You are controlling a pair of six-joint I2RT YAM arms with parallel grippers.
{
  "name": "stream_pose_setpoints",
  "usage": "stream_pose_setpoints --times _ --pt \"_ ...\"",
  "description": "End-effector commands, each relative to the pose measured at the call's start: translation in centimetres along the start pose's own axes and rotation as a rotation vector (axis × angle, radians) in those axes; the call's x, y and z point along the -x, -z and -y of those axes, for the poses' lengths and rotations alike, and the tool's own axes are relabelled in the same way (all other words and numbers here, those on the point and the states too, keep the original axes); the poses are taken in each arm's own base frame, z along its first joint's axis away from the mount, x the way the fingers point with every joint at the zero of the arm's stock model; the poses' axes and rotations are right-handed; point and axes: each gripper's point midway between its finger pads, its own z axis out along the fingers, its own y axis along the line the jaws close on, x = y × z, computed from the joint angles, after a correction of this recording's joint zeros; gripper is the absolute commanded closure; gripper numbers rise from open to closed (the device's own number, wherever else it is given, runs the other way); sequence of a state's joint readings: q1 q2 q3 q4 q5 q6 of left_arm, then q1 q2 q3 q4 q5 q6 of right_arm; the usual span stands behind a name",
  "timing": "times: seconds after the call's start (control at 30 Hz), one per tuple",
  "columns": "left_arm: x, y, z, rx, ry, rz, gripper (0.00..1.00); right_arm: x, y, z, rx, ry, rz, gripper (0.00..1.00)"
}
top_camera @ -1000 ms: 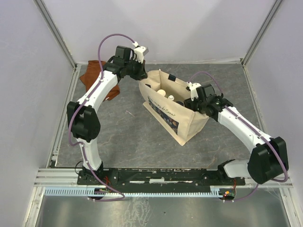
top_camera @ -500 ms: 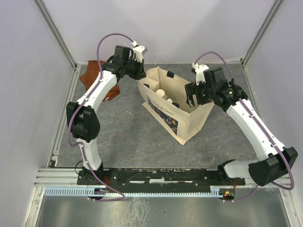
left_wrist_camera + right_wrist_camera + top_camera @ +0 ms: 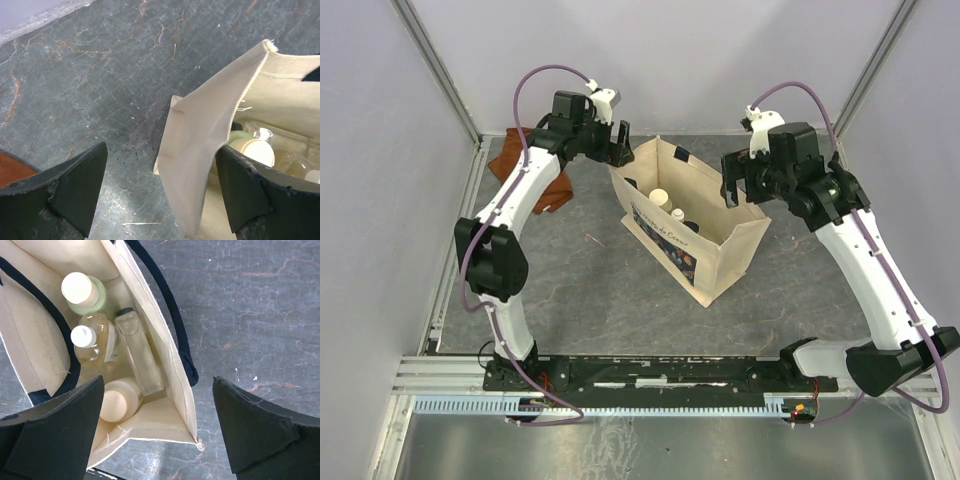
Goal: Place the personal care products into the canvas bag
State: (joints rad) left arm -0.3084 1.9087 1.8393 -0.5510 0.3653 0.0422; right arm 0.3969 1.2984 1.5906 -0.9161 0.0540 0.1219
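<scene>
The beige canvas bag (image 3: 720, 255) stands open mid-table, its dark floral panel facing front left. Inside it, the right wrist view shows the personal care products: an olive-green bottle (image 3: 87, 295), an amber bottle (image 3: 95, 342), a clear square bottle (image 3: 140, 357) and a cream bottle (image 3: 117, 402). My left gripper (image 3: 620, 152) is open at the bag's far left corner, and the bag's edge (image 3: 200, 140) hangs loose between its fingers. My right gripper (image 3: 740, 185) hovers open above the bag's right end (image 3: 150, 425), holding nothing.
A rust-brown folded cloth (image 3: 555, 195) lies at the back left, partly under the left arm, and shows as a sliver (image 3: 10, 170) in the left wrist view. Grey walls and a metal frame ring the stone-patterned tabletop (image 3: 600, 290).
Both grippers have opened and the left has let go of the bag's edge. The right arm has lifted up and back from the bag's right end. The left gripper has shifted slightly up.
</scene>
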Motion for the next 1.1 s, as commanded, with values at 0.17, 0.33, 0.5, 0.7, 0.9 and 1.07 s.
stream_pose_setpoints --times 0.17,0.33,0.5,0.7,0.9,1.07 --pt "9.1 7.1 3.0 -0.021 0.043 0.287 0.04 -0.6 0.1 2.1 -0.127 -0.062 0.007 0.0" --pt "9.9 10.8 2.0 0.098 0.099 0.344 0.04 -1.0 1.5 4.1 -0.225 -0.113 0.033 0.0" --pt "6.5 14.8 -1.2 0.304 0.119 0.29 0.03 -3.0 2.4 6.0 -0.301 -0.133 -0.019 0.0" --pt "0.6 17.6 -3.6 0.437 0.208 0.231 0.03 -5.5 4.0 7.5 -0.362 -0.219 -0.017 0.0" --pt "-3.3 19.6 -4.8 0.578 0.292 0.247 0.03 -9.7 5.5 8.4 -0.431 -0.232 -0.091 0.0" --pt "-5.8 20.7 -5.9 0.691 0.352 0.24 0.02 -11.6 5.6 8.2 -0.426 -0.238 -0.119 0.0"
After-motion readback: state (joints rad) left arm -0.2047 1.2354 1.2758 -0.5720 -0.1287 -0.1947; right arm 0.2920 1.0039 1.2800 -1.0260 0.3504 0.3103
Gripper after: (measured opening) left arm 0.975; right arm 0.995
